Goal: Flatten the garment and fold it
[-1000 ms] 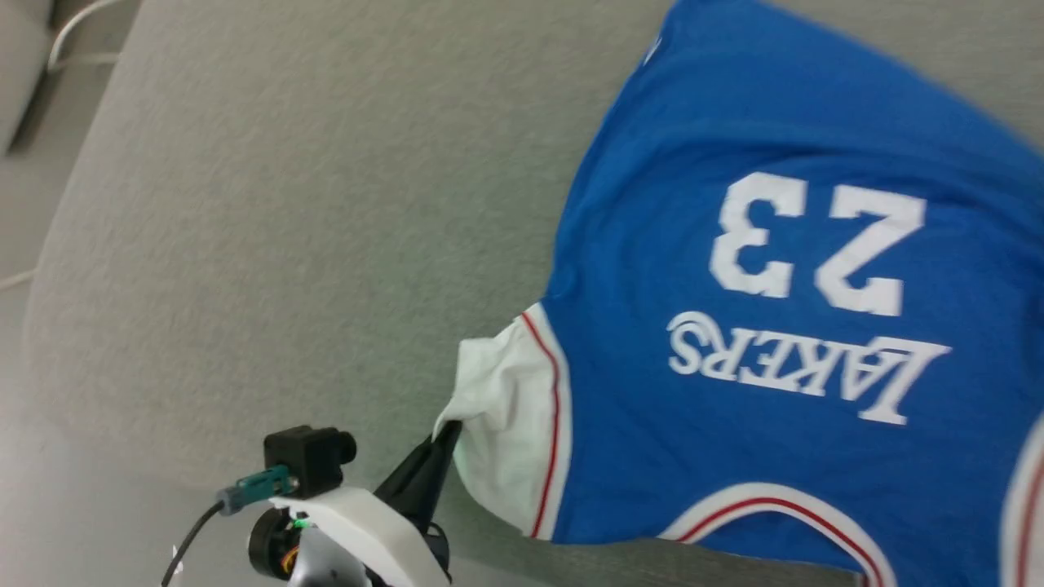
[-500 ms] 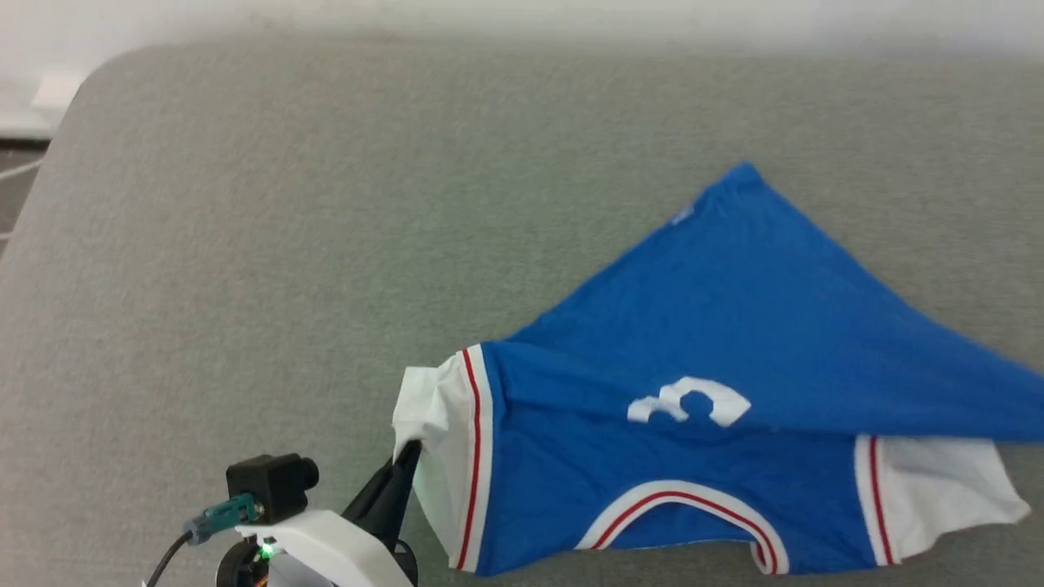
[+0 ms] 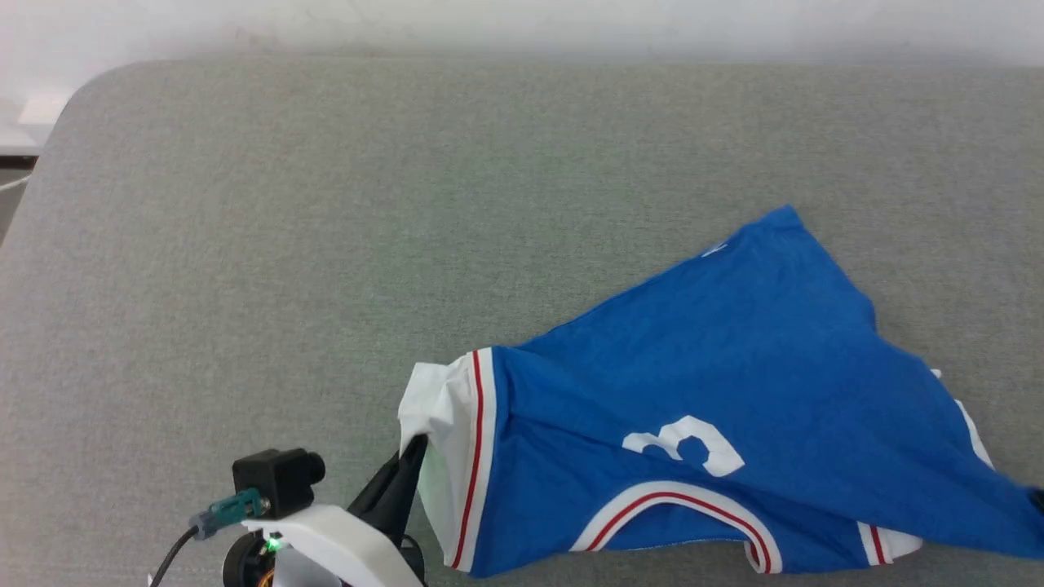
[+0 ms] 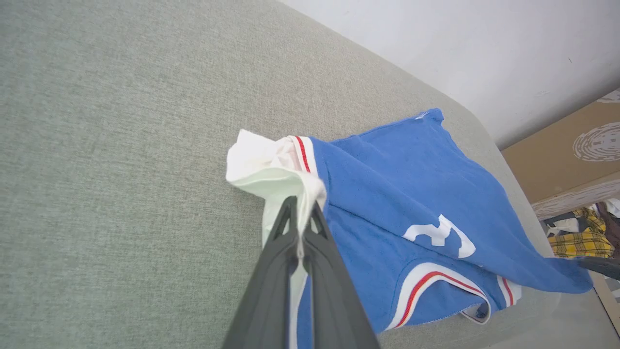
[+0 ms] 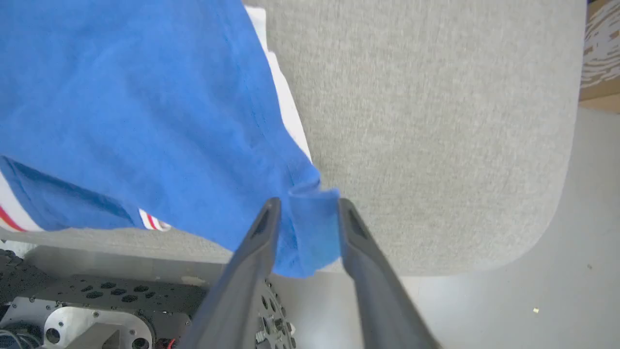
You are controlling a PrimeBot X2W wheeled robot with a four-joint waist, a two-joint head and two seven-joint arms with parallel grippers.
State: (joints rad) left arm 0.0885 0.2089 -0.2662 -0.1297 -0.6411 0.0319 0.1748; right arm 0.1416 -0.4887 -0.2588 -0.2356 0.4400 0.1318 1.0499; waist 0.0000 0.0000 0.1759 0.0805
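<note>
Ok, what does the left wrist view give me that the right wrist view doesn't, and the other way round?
Left wrist view: the left gripper shut on the white sleeve, the white numeral 3. Right wrist view: the right gripper, fingers parted with the blue hem corner between them, and the robot's base. Both: the garment on the grey cushion, a cardboard box.

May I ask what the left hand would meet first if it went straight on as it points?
The white sleeve, which the left hand pinches; beyond that probably the grey cushion, though depth is unclear.
</note>
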